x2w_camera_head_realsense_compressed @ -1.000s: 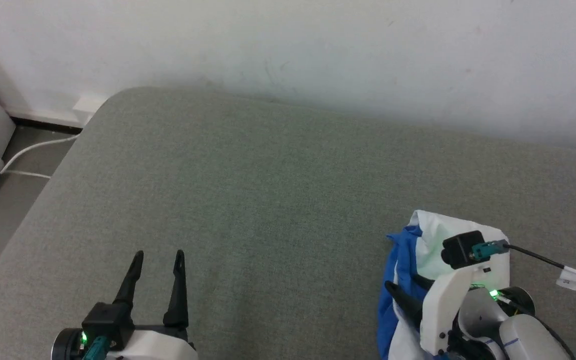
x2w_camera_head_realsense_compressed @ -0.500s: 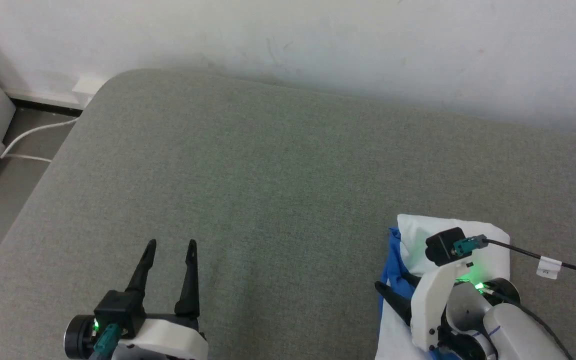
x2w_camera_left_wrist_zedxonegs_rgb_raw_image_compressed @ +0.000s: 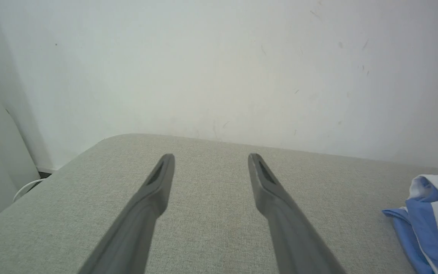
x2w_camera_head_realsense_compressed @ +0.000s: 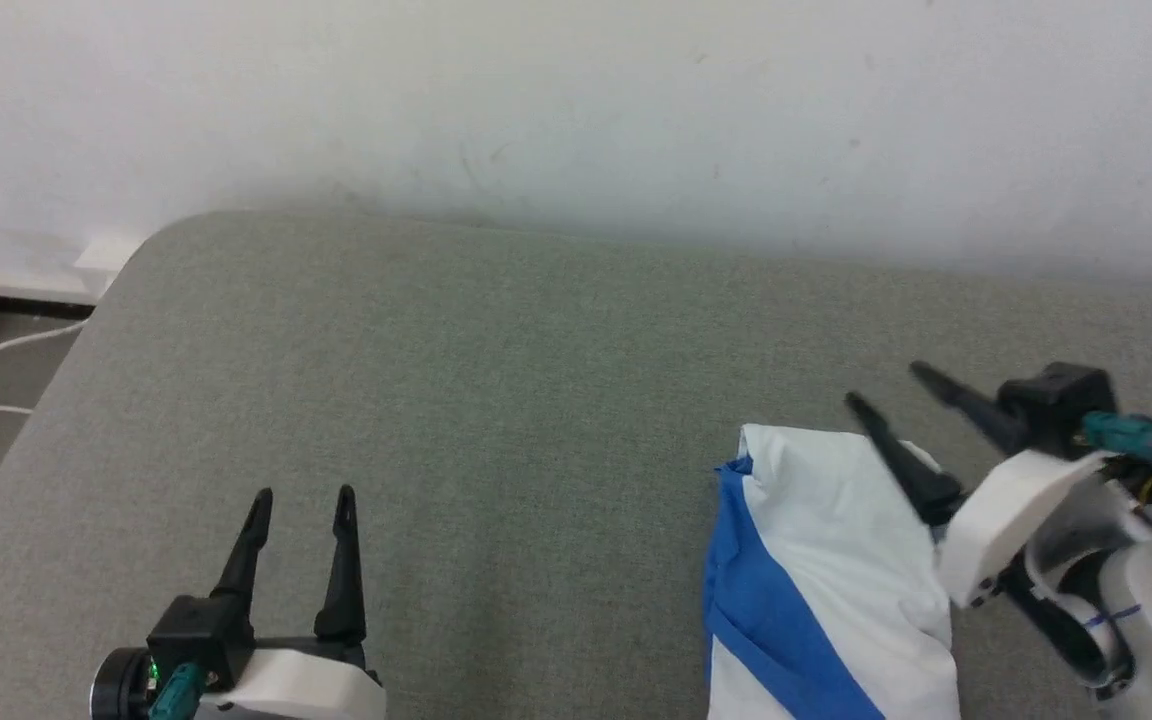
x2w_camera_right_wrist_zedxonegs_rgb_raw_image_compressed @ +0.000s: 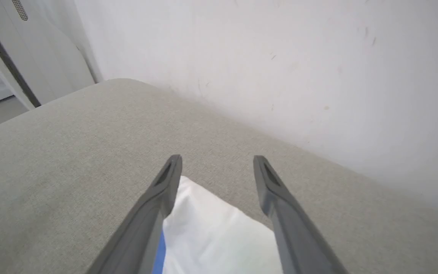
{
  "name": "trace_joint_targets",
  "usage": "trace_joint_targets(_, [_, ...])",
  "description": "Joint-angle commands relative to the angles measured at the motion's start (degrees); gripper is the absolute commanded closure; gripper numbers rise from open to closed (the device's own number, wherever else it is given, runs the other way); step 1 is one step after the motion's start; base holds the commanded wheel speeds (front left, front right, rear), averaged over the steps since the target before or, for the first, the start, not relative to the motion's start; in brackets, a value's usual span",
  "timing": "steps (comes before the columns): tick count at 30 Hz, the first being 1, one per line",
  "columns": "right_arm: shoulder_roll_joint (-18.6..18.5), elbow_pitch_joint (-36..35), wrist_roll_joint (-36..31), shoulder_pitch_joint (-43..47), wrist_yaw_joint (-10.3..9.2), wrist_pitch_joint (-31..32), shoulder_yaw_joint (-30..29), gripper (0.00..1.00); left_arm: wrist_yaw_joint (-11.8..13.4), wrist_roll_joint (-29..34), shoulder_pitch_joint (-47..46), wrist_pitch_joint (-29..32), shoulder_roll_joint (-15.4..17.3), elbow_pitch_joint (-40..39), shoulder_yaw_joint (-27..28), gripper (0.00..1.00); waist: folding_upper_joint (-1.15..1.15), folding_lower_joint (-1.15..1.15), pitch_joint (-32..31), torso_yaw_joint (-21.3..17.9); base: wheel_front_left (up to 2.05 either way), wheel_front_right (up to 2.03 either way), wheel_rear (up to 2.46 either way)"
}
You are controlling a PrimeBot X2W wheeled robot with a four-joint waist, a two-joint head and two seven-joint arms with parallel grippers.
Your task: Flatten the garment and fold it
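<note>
A white-and-blue T-shirt (x2w_camera_head_realsense_compressed: 836,560) lies folded into a flat rectangle at the near right of a grey fabric-covered worktop (x2w_camera_head_realsense_compressed: 496,400), its lower part running off the bottom of the head view. The right pincer (x2w_camera_head_realsense_compressed: 884,385) hovers over the shirt's far corner, jaws spread wide and holding nothing; whether its lower finger brushes the cloth cannot be told. The left pincer (x2w_camera_head_realsense_compressed: 303,494), equally wide and empty, sits well apart on the near left over bare fabric.

The risk lies in the layers. A pinch into the folded shirt may well catch several thicknesses at once, so a pull would drag the whole shirt along. With the shirt so near the front edge, a sideways tug could also slide it off, and the left pincer seems too far away to pin it.
</note>
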Motion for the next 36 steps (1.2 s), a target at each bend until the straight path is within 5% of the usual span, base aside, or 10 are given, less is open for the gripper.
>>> trace_joint_targets(1, [-0.93,-0.82,-1.41,-0.92,-0.12,-1.42,-1.02,0.00,-0.41,0.14,0.48,-0.27,-0.16,-0.52,0.33,0.00,0.01,0.00,-1.46,-2.18,0.00,0.00,0.00])
trace_joint_targets(9, [-1.57,-5.52,-12.08,3.90,-0.12,-13.53,-13.44,0.00,-0.65,-0.18,-0.27,-0.27,-0.24,-4.25,0.21,0.00,0.01,0.00,-0.41,-4.96,0.00,0.00,0.00])
trace_joint_targets(16, [6.62,-8.11,-17.00,12.80,-0.12,-19.74,-25.32,0.00,0.18,-0.36,-0.48,-0.27,-0.29,-6.88,-0.84,0.00,0.01,0.00,0.65,-5.87,0.00,0.00,0.00])
trace_joint_targets(23, [14.38,-10.69,-17.72,19.42,-0.12,-21.76,-28.97,0.00,1.05,0.42,0.85,-0.27,-0.30,-8.66,-1.58,0.00,0.01,0.00,1.36,-6.17,0.00,0.00,0.00])
trace_joint_targets(30, [15.69,-11.58,-16.68,20.60,-0.12,-19.83,-28.32,0.00,0.68,0.90,0.63,-0.27,-0.31,-8.21,-2.30,0.00,0.01,0.00,2.13,-5.73,0.00,0.00,0.00])
trace_joint_targets(36, [11.56,-12.73,-9.27,20.45,-0.12,-4.66,-23.06,0.00,0.42,1.03,-0.54,-0.27,-0.31,-7.19,-3.09,0.00,0.01,0.00,4.10,-4.74,0.00,0.00,0.00])
